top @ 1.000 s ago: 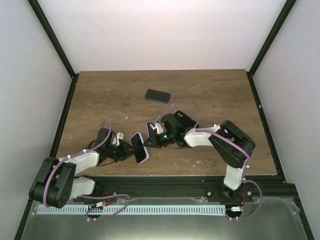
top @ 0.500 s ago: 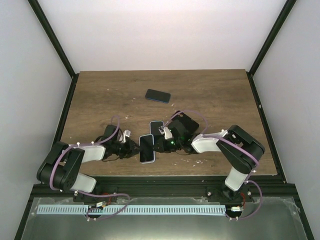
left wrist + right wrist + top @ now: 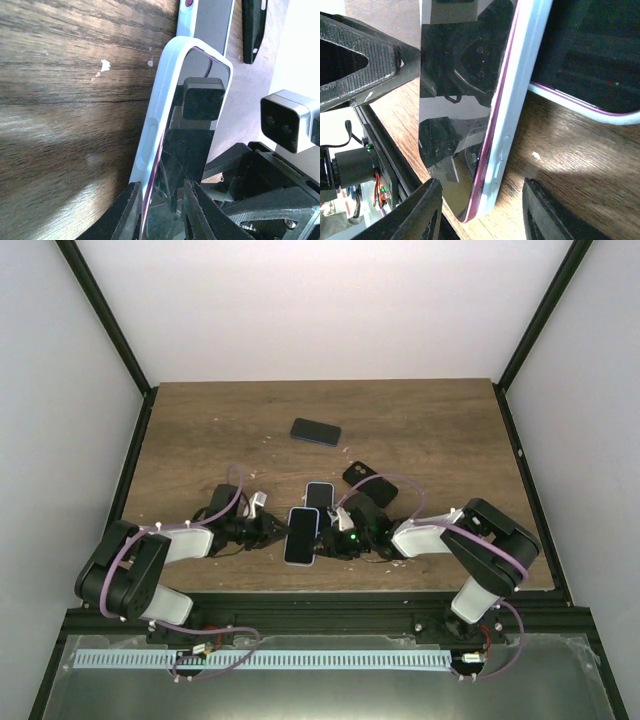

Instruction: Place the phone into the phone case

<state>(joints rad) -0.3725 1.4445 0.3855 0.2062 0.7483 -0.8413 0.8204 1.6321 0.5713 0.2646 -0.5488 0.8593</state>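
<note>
The phone [image 3: 302,536] is held above the table [image 3: 440,430], just before a second phone [image 3: 319,496].

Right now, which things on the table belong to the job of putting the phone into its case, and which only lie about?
For the job:
- white-cased phone, gripped at one end by the left gripper
- right gripper, open around its other end

Lying about:
- second white-rimmed phone, flat beside it
- black case
- dark phone, farther back

Brown wooden table [image 3: 450,430] with white specks [image 3: 104,65]; black frame posts [image 3: 100,310]; plain white walls [image 3: 320,300] behind
</note>
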